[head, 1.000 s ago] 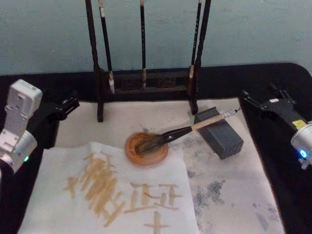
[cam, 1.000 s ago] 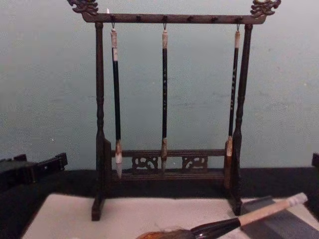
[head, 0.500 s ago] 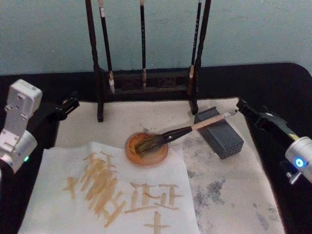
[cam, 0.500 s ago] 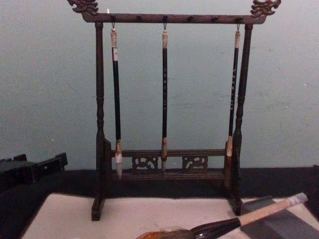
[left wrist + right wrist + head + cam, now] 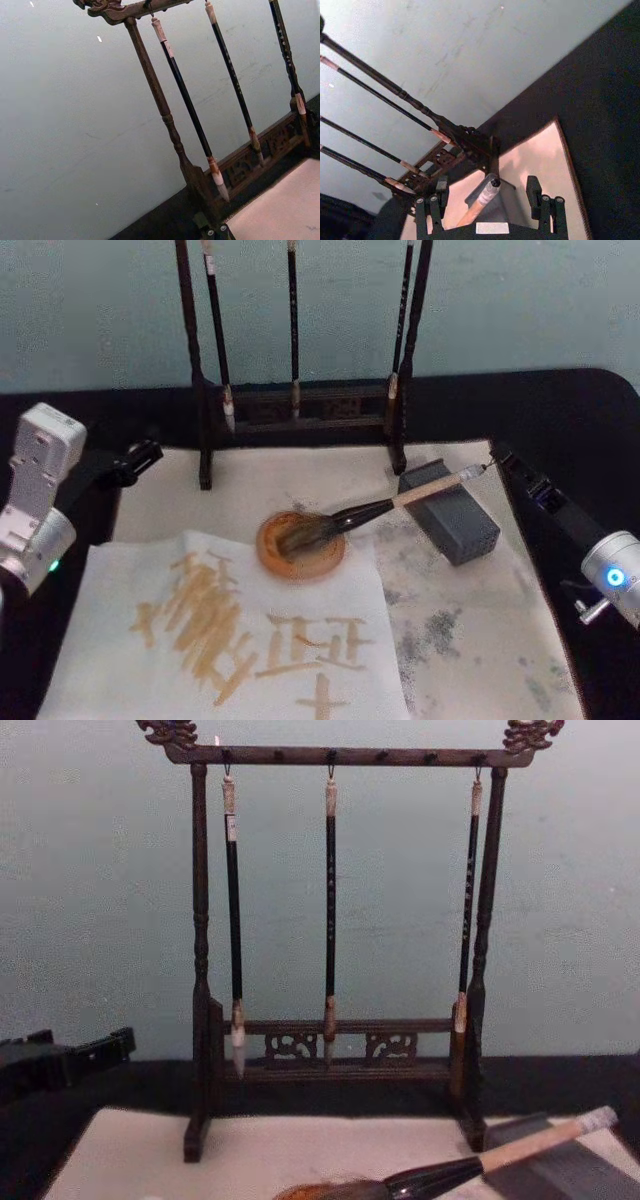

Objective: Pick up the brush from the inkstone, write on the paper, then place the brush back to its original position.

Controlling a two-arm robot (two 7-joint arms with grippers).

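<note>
Right gripper (image 5: pixel 500 458) has swung in closer and its arm sits lower than a second ago, so now it's parked right at the tail end of the brush (image 5: pixel 372 508). From the right wrist view its fingers (image 5: pixel 441 189) are spread wide, with the pale handle tip poking between them and touching neither as far as I can see. Brush hasn't budged: hairs in the round orange inkstone (image 5: pixel 325 562), handle propped on the grey block (image 5: pixel 460 525). The paper (image 5: pixel 110 585), covered in ochre strokes, lies front left on the stained mat (image 5: pixel 480 640), reaching up to the inkstone. Left gripper (image 5: pixel 140 454) hangs off the mat's left edge, near the wooden rack (image 5: pixel 300 405).
</note>
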